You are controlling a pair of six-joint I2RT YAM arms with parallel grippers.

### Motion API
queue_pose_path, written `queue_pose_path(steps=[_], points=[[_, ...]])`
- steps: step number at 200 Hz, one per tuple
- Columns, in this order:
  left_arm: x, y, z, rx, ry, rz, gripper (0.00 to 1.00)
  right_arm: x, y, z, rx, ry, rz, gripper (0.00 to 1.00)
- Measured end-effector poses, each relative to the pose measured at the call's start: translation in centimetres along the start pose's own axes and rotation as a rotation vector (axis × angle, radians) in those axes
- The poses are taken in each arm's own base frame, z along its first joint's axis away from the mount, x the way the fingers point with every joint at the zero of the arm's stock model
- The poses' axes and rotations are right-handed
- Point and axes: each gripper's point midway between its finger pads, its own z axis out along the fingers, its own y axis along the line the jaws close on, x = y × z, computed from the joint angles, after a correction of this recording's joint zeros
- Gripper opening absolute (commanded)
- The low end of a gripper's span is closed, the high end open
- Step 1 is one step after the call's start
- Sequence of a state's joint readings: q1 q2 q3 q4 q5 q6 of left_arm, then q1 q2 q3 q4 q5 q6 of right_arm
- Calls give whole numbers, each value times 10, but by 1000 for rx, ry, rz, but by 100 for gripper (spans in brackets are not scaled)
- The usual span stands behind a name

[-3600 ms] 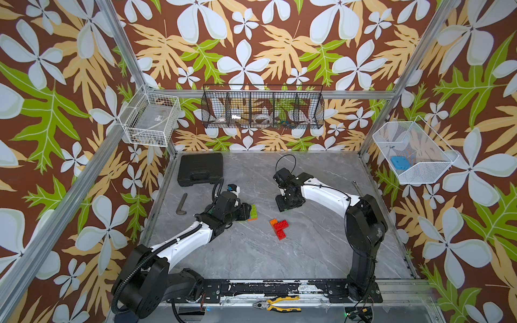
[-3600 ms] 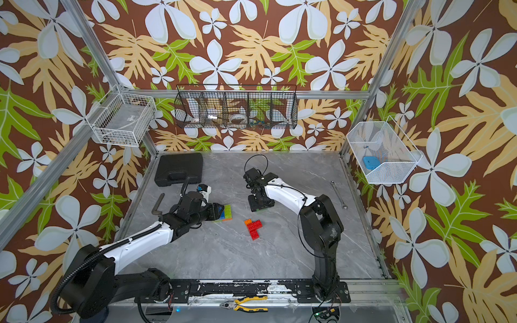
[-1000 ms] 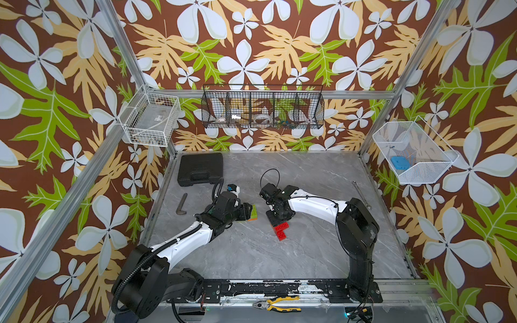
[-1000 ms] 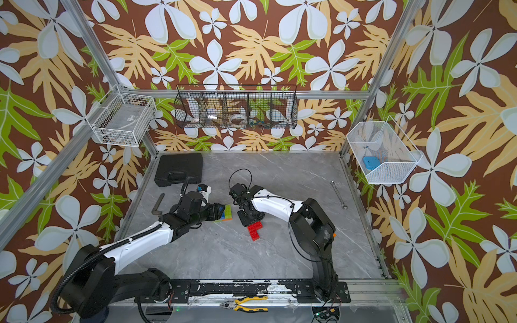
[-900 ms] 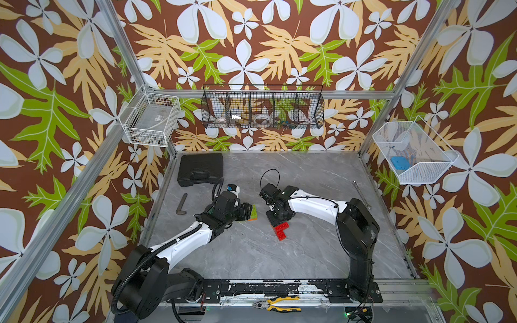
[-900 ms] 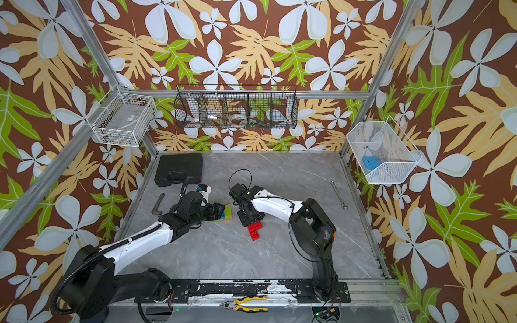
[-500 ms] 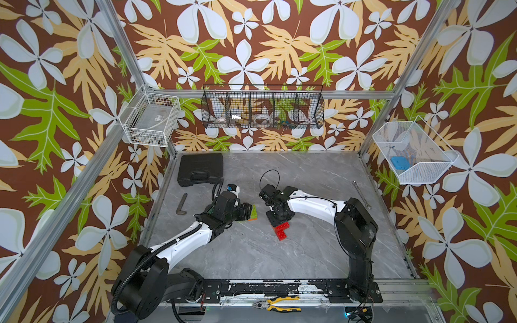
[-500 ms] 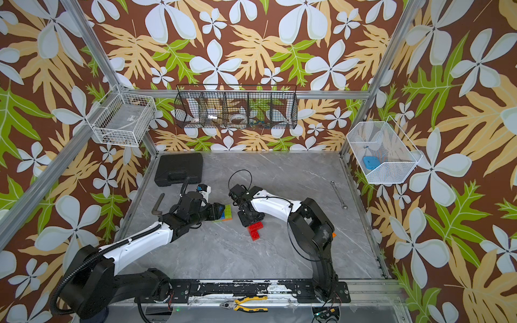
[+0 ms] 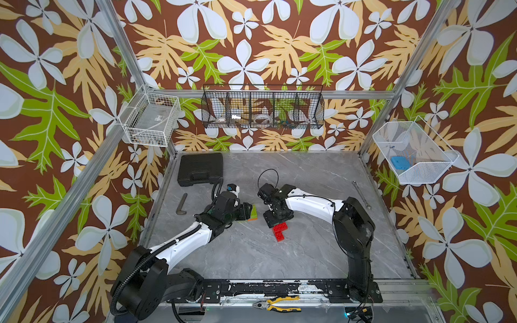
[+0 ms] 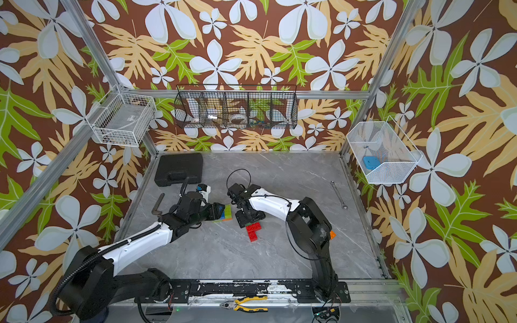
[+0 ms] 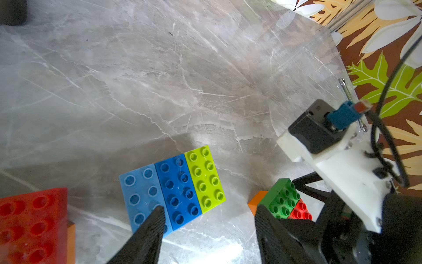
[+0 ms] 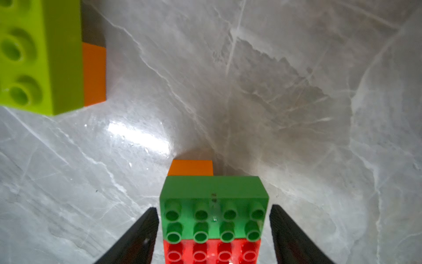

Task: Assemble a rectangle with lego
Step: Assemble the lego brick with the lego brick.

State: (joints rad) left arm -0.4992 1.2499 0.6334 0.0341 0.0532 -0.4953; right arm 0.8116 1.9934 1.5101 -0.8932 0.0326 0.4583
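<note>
A flat lego slab of light blue, blue and lime bricks (image 11: 171, 185) lies on the table in front of my left gripper (image 11: 209, 212). That gripper is open, one fingertip over the light blue brick and bare table between the jaws. In both top views it stands at the slab (image 9: 254, 211) (image 10: 227, 212). My right gripper (image 12: 213, 210) is open, with a small gap on each side of a dark green brick (image 12: 213, 194). The green brick sits on an orange one (image 12: 191, 168) beside red bricks (image 12: 212, 251). From above, only the red bricks (image 9: 279, 232) show below the right gripper (image 9: 275, 219).
A black case (image 9: 200, 168) lies at the back left, with a bent metal tool (image 9: 181, 204) near the left wall. A wrench (image 9: 361, 194) lies by the right wall. Pliers (image 9: 277, 304) rest on the front rail. Wire baskets hang on the walls.
The right arm came forward and left to the red bricks, and its jaws have now opened off the green brick. The left arm has not moved.
</note>
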Motion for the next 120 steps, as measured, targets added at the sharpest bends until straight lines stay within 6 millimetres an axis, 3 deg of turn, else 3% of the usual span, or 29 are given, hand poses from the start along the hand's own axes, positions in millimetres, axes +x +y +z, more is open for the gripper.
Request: queue_pose_path(steps=[33, 64, 94, 120], points=[[0, 0, 0, -1, 0, 0, 62, -8, 3, -10, -9, -25, 3, 83], [5, -3, 2, 8, 17, -19, 59, -22, -2, -42, -43, -110, 37, 84], [42, -42, 12, 92, 131, 16, 84, -19, -42, -64, -61, -192, 181, 83], [67, -70, 25, 128, 221, 30, 78, -7, -73, -62, -51, -212, 281, 83]])
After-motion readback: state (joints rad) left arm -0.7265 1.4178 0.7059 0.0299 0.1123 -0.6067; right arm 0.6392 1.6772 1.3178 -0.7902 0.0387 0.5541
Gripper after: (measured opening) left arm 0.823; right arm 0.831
